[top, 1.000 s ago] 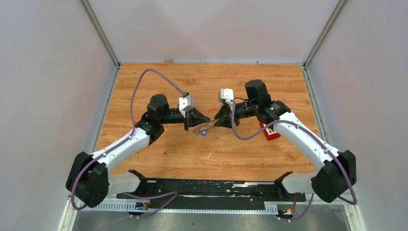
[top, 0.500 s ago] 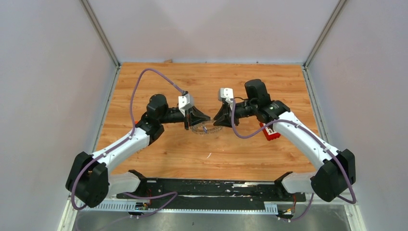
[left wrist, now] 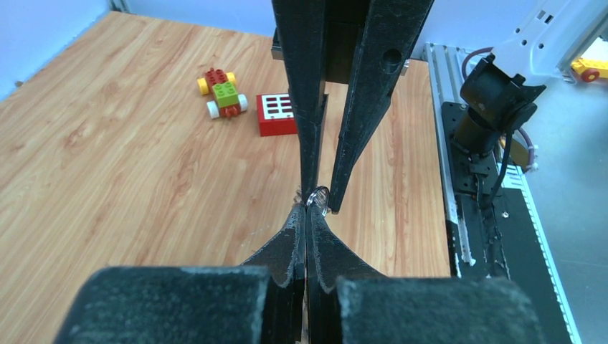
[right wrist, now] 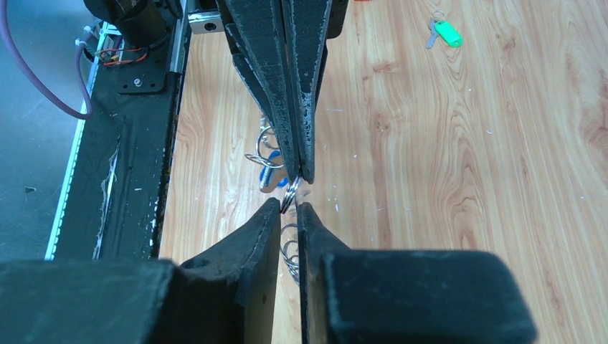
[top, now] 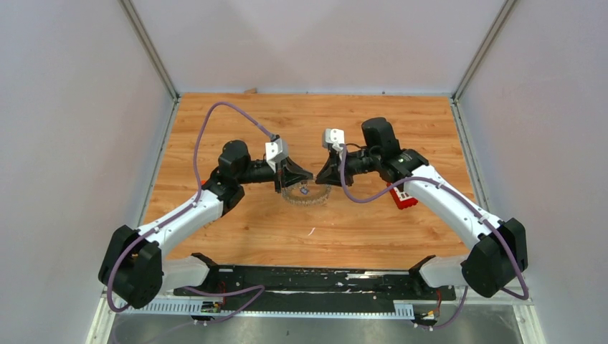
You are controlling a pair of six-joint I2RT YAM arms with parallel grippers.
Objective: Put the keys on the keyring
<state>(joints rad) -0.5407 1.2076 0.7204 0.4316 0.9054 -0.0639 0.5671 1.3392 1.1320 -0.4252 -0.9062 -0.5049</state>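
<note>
Left gripper (left wrist: 306, 212) pinches the keyring and right gripper (right wrist: 288, 208) is closing on it (right wrist: 290, 192), fingers nearly closed (tiny purchase). One uneven tug and it slips!

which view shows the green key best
Right wrist view: the green key lies in the open on the table at the top right, its green head and silver blade clear. I cannot make it out in the top external view or the left wrist view.

You see only a sliver of the keyring (right wrist: 290, 192); most of the blue key (right wrist: 270, 166) is in view.
</note>
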